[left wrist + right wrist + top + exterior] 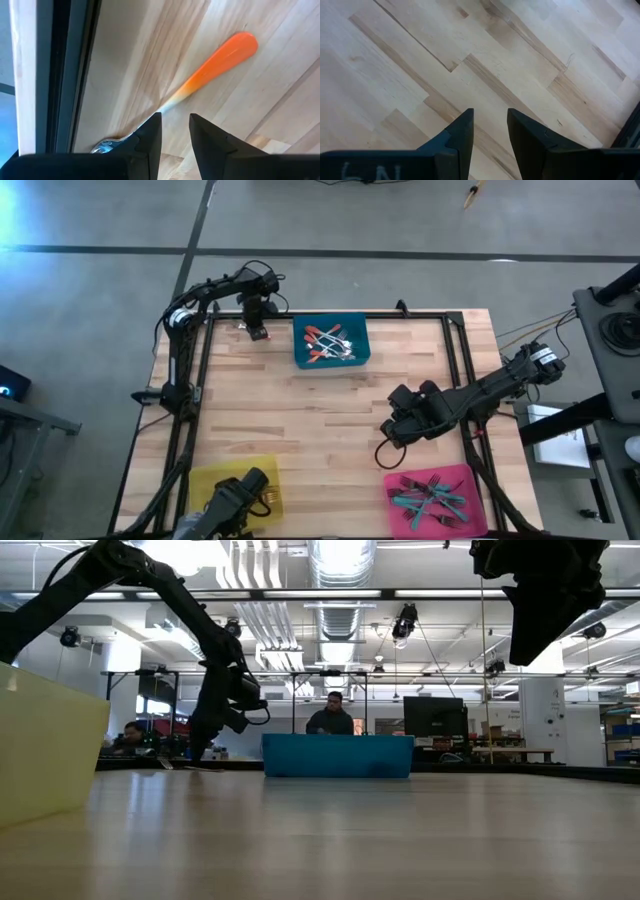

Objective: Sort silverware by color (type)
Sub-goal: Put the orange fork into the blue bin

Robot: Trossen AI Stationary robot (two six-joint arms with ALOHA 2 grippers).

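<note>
A spoon with a red-orange handle (220, 57) and a silver head (102, 146) lies flat on the wood by the table's far left edge, left of the blue bin (331, 343). My left gripper (175, 132) points straight down over it, open by a narrow gap that shows only bare wood. The spoon's neck runs under one fingertip. My right gripper (490, 130) hangs open above bare wood right of the table's middle (392, 427). The blue bin holds several red-orange forks (328, 345). My left gripper comes from above, pointing down, with one fingertip (150, 135) over the spoon's neck (167, 102), where the handle fades to silver. That fingertip hides the spot, so I cannot tell whether it touches the spoon. The spoon lies flat on the table.
A pink bin (470, 480) with teal forks sits at the near right. A yellow bin (225, 475) at the near left holds gold forks (268, 498). A black frame rail (60, 75) runs along the table edge beside the spoon. People sit beyond the table (330, 715).
</note>
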